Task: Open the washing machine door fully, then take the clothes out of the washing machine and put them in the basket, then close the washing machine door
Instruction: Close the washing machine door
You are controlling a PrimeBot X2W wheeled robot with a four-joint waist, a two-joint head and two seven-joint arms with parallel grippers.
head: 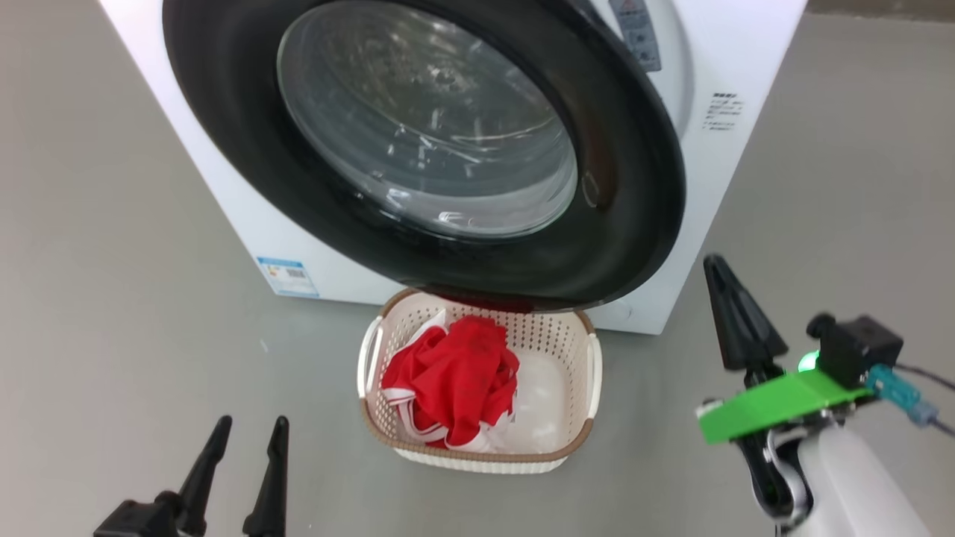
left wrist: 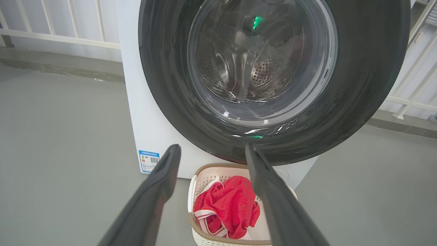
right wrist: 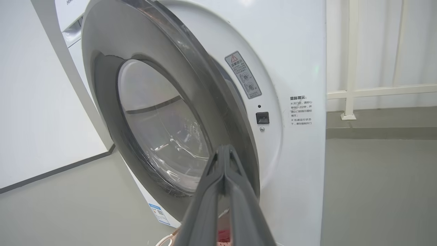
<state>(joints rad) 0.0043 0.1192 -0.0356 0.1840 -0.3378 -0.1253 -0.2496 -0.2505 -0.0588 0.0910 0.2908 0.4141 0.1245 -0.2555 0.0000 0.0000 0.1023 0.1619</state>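
1. Black-ringed door (head: 425, 134) stands ajar on the washer (head: 746, 67). Its right edge is lifted off the white front, and its lower edge overhangs the basket (head: 477, 453).
2. Red and white clothes (head: 455, 380) lie heaped in the basket, on the grey floor (head: 112, 298) just before the washer.
3. Right claw (head: 715, 265): fingers pressed together, holding nothing, tip near the door's lower right rim. Head view shows a gap between them.
4. Left claw (head: 252, 425): spread wide, empty, low and left of the basket, well apart from the door.
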